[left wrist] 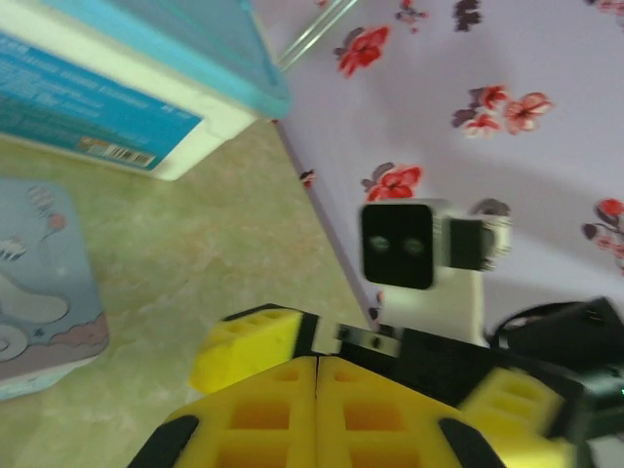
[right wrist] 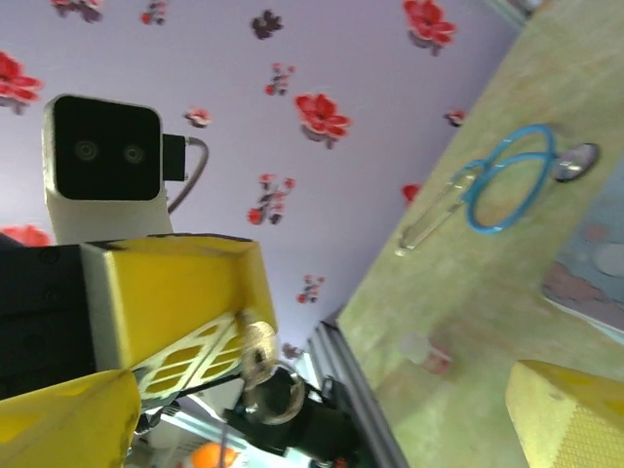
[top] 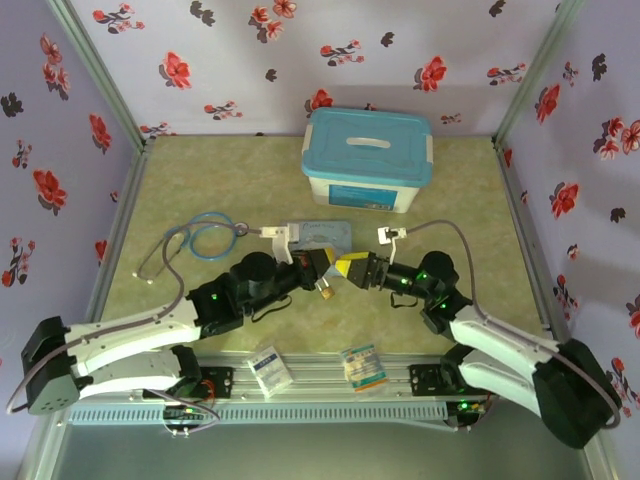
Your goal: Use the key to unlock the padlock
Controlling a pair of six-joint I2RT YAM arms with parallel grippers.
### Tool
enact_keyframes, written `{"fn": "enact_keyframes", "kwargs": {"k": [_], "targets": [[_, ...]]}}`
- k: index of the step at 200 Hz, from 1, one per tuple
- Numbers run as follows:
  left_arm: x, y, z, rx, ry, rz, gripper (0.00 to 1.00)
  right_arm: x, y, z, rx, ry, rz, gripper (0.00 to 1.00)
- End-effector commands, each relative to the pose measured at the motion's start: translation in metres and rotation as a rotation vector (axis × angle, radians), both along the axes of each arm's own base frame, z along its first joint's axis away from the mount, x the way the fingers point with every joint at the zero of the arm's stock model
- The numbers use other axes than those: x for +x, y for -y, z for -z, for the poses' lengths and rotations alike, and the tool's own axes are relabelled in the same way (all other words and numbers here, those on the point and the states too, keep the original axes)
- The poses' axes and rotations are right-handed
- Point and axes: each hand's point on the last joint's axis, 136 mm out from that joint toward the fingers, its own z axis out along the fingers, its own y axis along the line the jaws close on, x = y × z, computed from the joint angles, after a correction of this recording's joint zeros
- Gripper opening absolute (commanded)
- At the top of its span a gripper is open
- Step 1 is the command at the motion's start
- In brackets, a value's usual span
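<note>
Padlock (top: 326,293): a tiny brass block at mid-table, hanging just off the tip of the left claw (top: 322,269) on the side toward the arm bases. From the right wrist it shows as a brass body with a silvery loop (right wrist: 261,369) tucked against the underside of the left claw's yellow finger. My read is that the left claw has it pinched. Left wrist view agrees on the grip: the two fingers (left wrist: 263,414) are pressed together with only a seam between them, though the lock itself is hidden there. Right claw (top: 351,268) faces it nose to nose, tips just beside each other; its fingers (right wrist: 570,414) stand wide apart with nothing between them that I can see. Key: cannot find it. Relation that matters: the padlock lies to the left of the right claw and a little nearer the bases. Its long axis seems to run down from the left claw's tip, but which way the keyhole faces is too small to tell. The right arm is the free one and is close. Judgement: without a key in that open claw the lock cannot be turned yet. Beyond, on the table (top: 470,200): a pale-blue tin (top: 325,234), a blue-lidded box (top: 368,160), a stethoscope (top: 213,233).
</note>
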Motion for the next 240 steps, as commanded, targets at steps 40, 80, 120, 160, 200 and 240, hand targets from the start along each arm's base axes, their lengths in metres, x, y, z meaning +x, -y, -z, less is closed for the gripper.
{"fn": "enact_keyframes", "kwargs": {"k": [40, 80, 120, 160, 200, 240], "targets": [[-0.006, 0.004, -0.018, -0.061, 0.052, 0.058, 0.0, -0.03, -0.023, -0.055, 0.231, 0.116, -0.152, 0.76], [0.0, -0.005, -0.023, -0.094, 0.052, 0.021, 0.0, -0.029, -0.014, -0.057, 0.242, 0.127, -0.108, 0.62], [-0.001, -0.007, -0.023, -0.13, 0.04, 0.021, 0.0, -0.02, -0.009, -0.06, 0.258, 0.127, -0.064, 0.51], [0.0, -0.011, -0.019, -0.139, 0.03, 0.009, 0.0, -0.019, -0.009, -0.059, 0.255, 0.119, -0.064, 0.37], [0.002, -0.014, -0.02, -0.147, 0.03, -0.011, 0.0, -0.02, -0.007, -0.058, 0.257, 0.114, -0.058, 0.27], [0.002, -0.014, -0.017, -0.159, 0.024, -0.007, 0.0, -0.02, -0.007, -0.058, 0.257, 0.114, -0.059, 0.11]]}}
